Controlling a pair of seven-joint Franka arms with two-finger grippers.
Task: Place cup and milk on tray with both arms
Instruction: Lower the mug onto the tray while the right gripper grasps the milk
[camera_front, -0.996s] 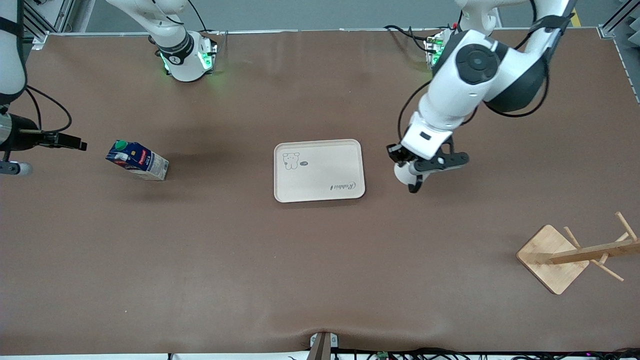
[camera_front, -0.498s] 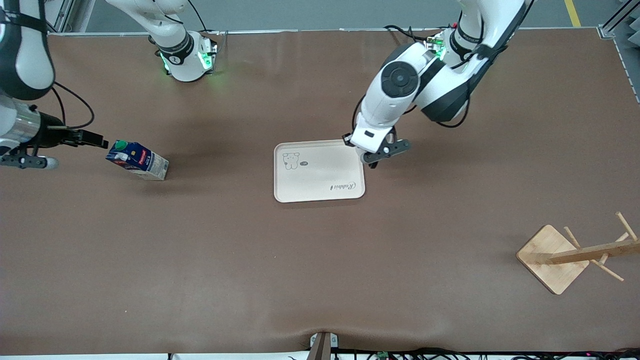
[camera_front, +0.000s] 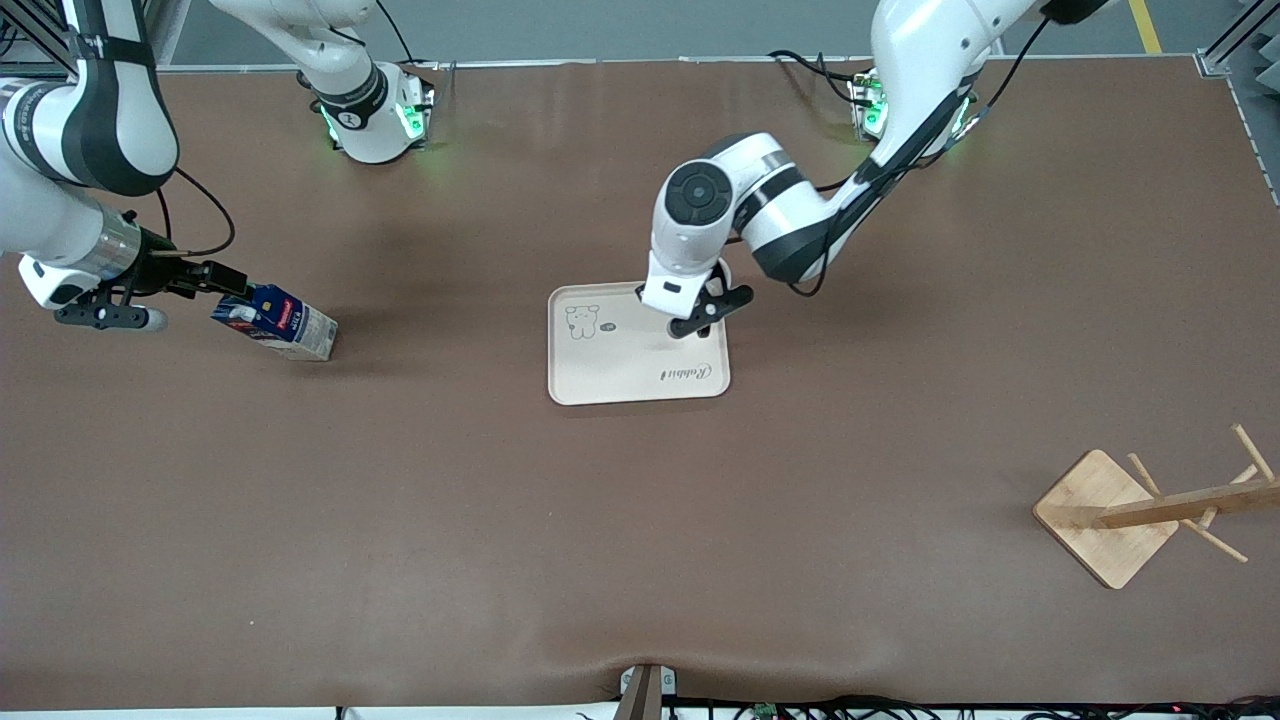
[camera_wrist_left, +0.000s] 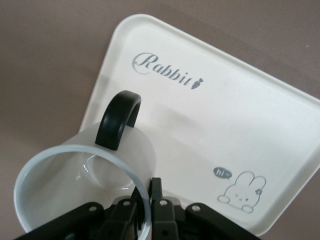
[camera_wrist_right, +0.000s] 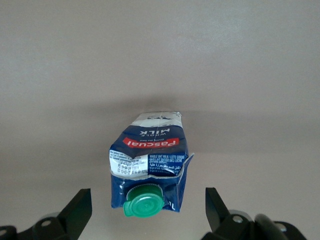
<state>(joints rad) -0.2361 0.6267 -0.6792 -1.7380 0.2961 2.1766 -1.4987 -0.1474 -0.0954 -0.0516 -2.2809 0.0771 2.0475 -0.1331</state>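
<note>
1. Cup (camera_wrist_left: 80, 175): white mug with a black handle, its rim pinched by the clenched left claw (camera_wrist_left: 145, 210) above the cream tray (camera_front: 620, 370).
2. Milk (camera_front: 275, 322): blue carton, green cap, standing on the tabletop (camera_front: 640, 520) toward the right arm's end.
3. Right claw (camera_wrist_right: 147, 212): spread wide around the cap, not gripping.

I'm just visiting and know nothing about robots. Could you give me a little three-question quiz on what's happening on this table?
1. True or false: the left gripper is shut on the rim of the cup.
2. What is the cup over? A) the tray B) the wooden rack C) bare table
3. Fill in: the right gripper, fingers open, is lined up with the ____.

Key: 1 true; 2 A; 3 milk.
</note>
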